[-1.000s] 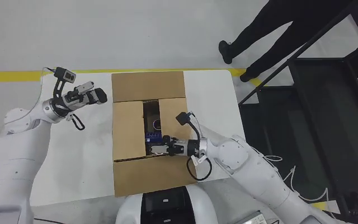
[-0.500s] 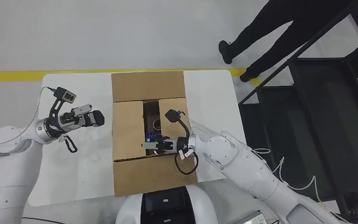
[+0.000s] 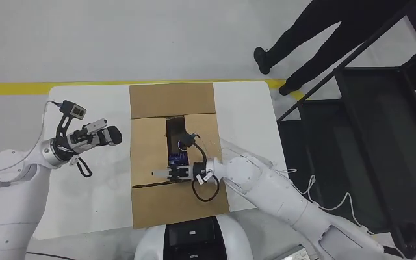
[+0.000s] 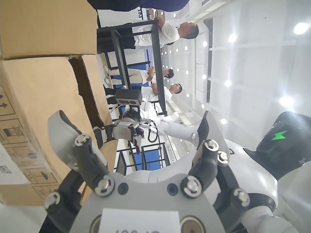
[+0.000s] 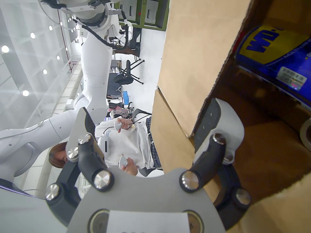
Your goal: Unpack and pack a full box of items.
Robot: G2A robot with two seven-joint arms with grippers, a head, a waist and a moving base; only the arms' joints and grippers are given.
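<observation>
The box (image 3: 172, 207) stands in the middle of the white table (image 3: 84, 201). It has four flaps: the far one and the near one are folded outward, and the two side ones lie over the top with a dark gap between them.

The right claw (image 3: 166, 173) is at the near end of that gap, on the inner edge of the flap (image 3: 149, 153) on the robot's left side. In the right wrist view the right claw (image 5: 150, 117) has its fingers apart. The corner of the flap (image 5: 194, 49) runs between them, with one finger under the cardboard inside the box and the other outside it. The fingers are not clamped on the flap.

One blue-and-yellow container (image 5: 272, 54) lies on its side deeper in the box, beyond the inner finger and apart from it. From above the blue-and-yellow container (image 3: 179, 156) shows through the gap. A pale round rim (image 5: 306, 132) sits at the edge of the wrist view, possibly a roll of some kind, though too little of it shows to tell.

The left claw (image 3: 116, 135) hangs over the table just beside the box's left wall, not touching it. In its own wrist view the left claw (image 4: 132, 122) has its two fingers spread wide with nothing held.

That makes one box, four flaps, one container clearly seen, and two claws.
</observation>
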